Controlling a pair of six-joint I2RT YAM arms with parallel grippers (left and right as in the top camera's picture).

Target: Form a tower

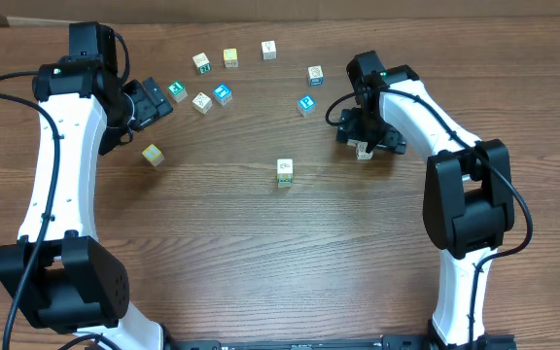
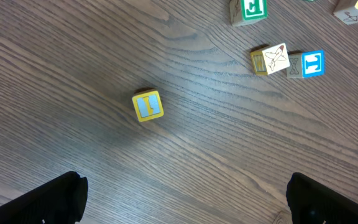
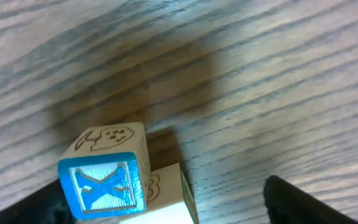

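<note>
Toward the left edge of the table [image 1: 212,253], the left pincer [image 1: 156,102] is spread wide and pinches nothing. In its wrist view the fingers [image 2: 51,199] stand at the lower corners with bare wood between them. A yellow cube [image 1: 153,155] lies alone, a little nearer to the near edge than this pincer.

To the right of the pincer, a green cube [image 1: 177,91], a pale cube [image 1: 201,102] and a blue cube [image 1: 223,94] lie close together. More loose cubes [image 1: 230,58] lie along the far edge.

The tower [image 1: 285,172] stands upright near the middle of the table, well apart from both pincers. It has a pale top and a green face toward the near edge. How many cubes it has, we cannot tell.

Toward the right edge, the right pincer [image 1: 363,134] hangs low over two cubes. Its fingers [image 3: 303,202] are spread on both sides of them: the X cube [image 3: 104,180] and a green-sided cube [image 3: 163,202] just beside it. The right finger is apart from them. Whether the left finger touches the X cube, we cannot tell.
</note>
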